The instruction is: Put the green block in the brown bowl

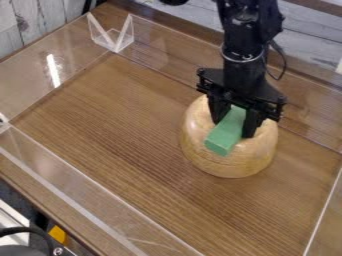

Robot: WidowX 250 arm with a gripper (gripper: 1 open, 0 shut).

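The brown bowl (241,152) rests on the wooden table, right of centre, its wooden side rounded like a dome. The bright green block (226,133) stands tilted over the bowl, its upper end pinched between the black fingers of my gripper (239,108). The gripper points straight down over the bowl's top and is shut on the block. The block's lower end hangs toward the front of the bowl; whether it touches the wood I cannot tell.
Clear acrylic walls (54,70) fence the wooden table (107,130) on the left, back and front. A clear plastic stand (111,33) sits at the back left corner. The black arm (247,30) rises behind the bowl.
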